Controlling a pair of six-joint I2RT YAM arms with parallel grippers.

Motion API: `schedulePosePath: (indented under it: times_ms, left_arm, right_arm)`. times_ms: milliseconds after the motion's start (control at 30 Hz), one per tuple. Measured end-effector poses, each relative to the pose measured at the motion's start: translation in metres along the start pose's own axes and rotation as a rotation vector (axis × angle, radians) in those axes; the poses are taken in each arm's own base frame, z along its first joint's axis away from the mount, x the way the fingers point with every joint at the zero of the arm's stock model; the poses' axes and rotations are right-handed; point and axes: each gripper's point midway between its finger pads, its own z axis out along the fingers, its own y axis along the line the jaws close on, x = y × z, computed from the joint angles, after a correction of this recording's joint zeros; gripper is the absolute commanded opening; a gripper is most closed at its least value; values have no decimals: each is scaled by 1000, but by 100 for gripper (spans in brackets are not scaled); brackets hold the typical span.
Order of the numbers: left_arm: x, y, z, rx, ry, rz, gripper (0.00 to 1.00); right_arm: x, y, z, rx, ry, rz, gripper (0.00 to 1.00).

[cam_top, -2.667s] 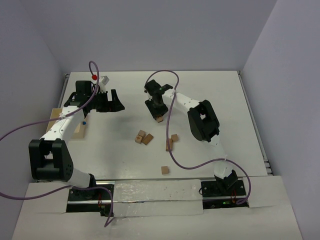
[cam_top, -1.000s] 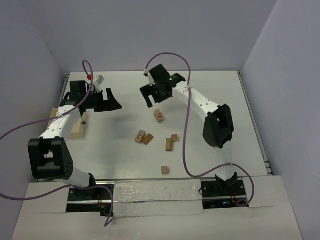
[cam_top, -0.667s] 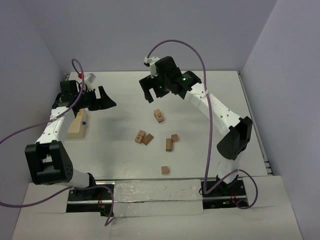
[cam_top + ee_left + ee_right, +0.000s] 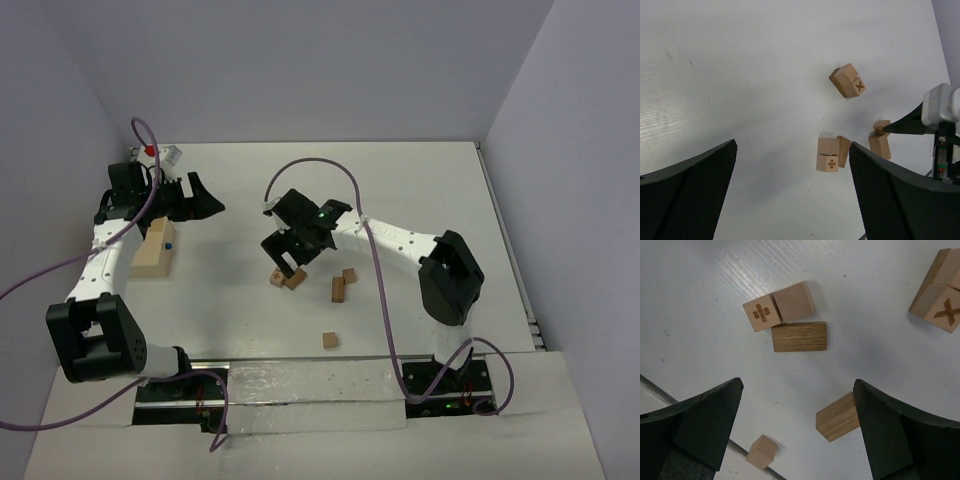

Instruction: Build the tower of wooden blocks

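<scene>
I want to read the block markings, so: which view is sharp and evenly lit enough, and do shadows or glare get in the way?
Top external: even light, no glare, but the wood blocks are too small to read. Left wrist: sharp, soft shadows, the X block legible. Right wrist: clearest, plus-marked block crisp.

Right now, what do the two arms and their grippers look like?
The left arm and right arm are white links with bulky black joints; a purple cable trails along each. The left gripper and right gripper are black, each with two broad wedge fingers; the left's pads show a fine mesh.
</scene>
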Motion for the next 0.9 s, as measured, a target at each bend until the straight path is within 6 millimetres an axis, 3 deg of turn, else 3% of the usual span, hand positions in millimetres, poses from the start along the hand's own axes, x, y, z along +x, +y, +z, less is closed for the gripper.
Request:
schedulePosePath:
  times_ms: [500, 900]
  left_arm:
    - [1, 2, -1, -4, -1, -5, 99]
    - [2, 4, -1, -8, 0, -9, 99]
  right_arm:
    - [30, -6, 62, 66, 76, 22, 97]
    - [34, -11, 78, 94, 79, 14, 95]
